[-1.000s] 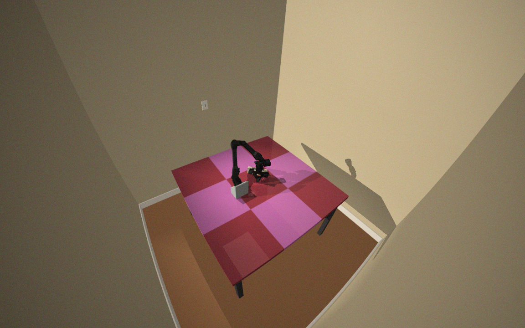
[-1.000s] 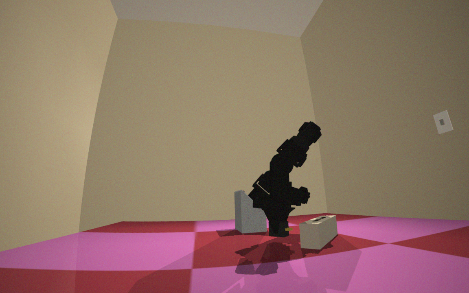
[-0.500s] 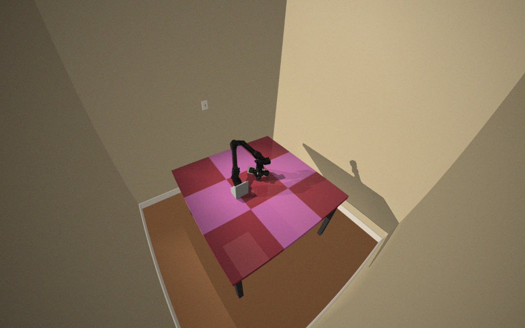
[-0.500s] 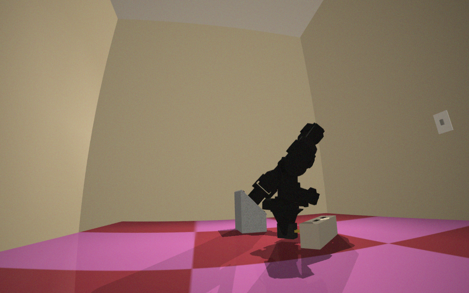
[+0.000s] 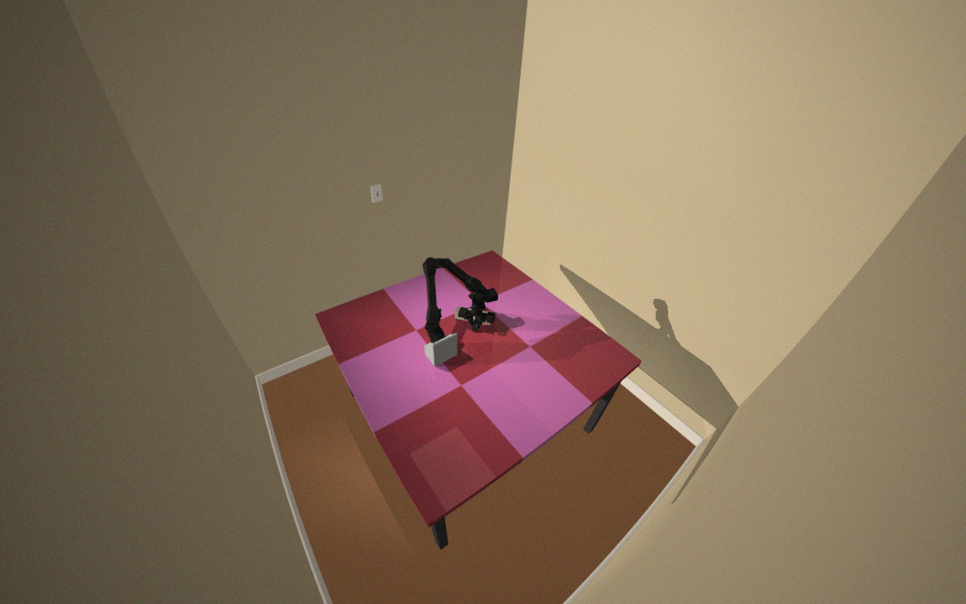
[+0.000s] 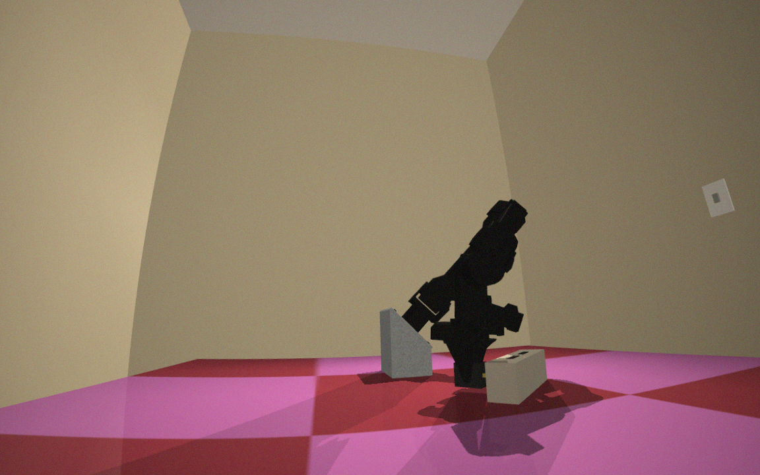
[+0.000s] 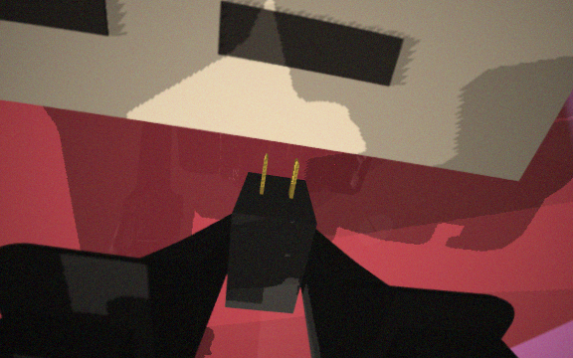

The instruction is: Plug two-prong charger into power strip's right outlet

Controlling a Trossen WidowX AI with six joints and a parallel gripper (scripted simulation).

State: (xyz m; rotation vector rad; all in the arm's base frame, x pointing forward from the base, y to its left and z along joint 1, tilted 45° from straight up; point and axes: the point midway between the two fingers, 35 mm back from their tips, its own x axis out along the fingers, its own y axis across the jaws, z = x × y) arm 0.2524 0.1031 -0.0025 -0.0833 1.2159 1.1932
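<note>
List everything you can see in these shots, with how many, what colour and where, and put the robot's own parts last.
Table: one, red and pink checked top, dark legs, in the room corner.
Power strip: one, beige, two dark outlets on its top face, on the table beside the arm.
Wedge block: one, grey, on the table by the arm's base.
Wall plate: one, white, on the wall.
Charger: one, black, two gold prongs aimed toward the strip, not inserted.
Arm: one, black.
Gripper: one, black, closed on the charger.
</note>
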